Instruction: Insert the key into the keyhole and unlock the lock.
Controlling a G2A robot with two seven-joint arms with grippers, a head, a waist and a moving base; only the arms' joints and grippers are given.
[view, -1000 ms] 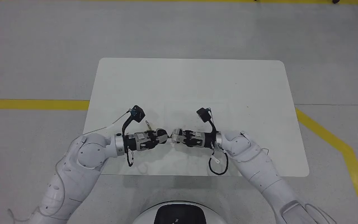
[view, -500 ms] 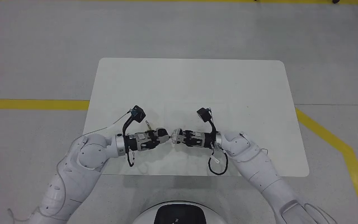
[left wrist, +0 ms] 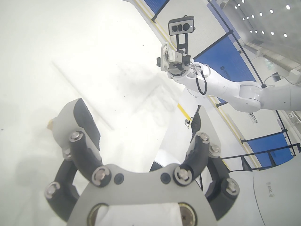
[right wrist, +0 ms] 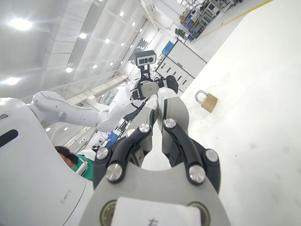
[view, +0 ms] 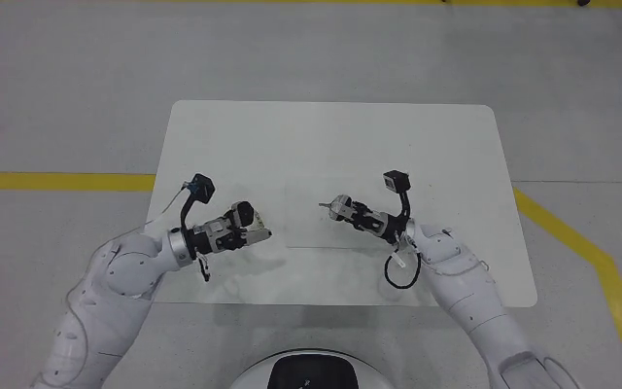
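The left hand (left wrist: 138,111) now stands wide and empty, and the padlock (right wrist: 208,102) lies on the desk (view: 389,146) just beside its fingertips, at the near left. The right hand (right wrist: 161,102) is narrow, pinching what looks like the key (view: 322,205), though it is too small to be sure. A second ago the two hands met at the near centre; now they are well apart, with the key passed from left to right, and the shackle is too small to tell whether the lock is open or needs another try.
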